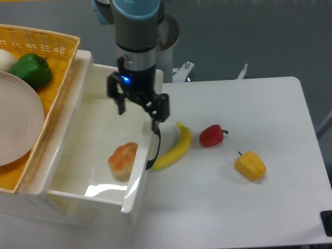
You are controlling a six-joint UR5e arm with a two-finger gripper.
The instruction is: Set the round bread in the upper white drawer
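The round bread (123, 159), cream with an orange-brown top, lies on the floor of the upper white drawer (78, 140), close to its right front wall. My gripper (138, 115) hangs open above the drawer's right wall, up and to the right of the bread, with nothing between its fingers. One finger is over the drawer's inside, the other over the black handle (154, 148).
A yellow banana (174, 148), a red pepper (212, 135) and a yellow pepper (250, 165) lie on the white table to the right of the drawer. A wicker basket (49, 72) at the left holds a plate (15, 119) and a green pepper (32, 69).
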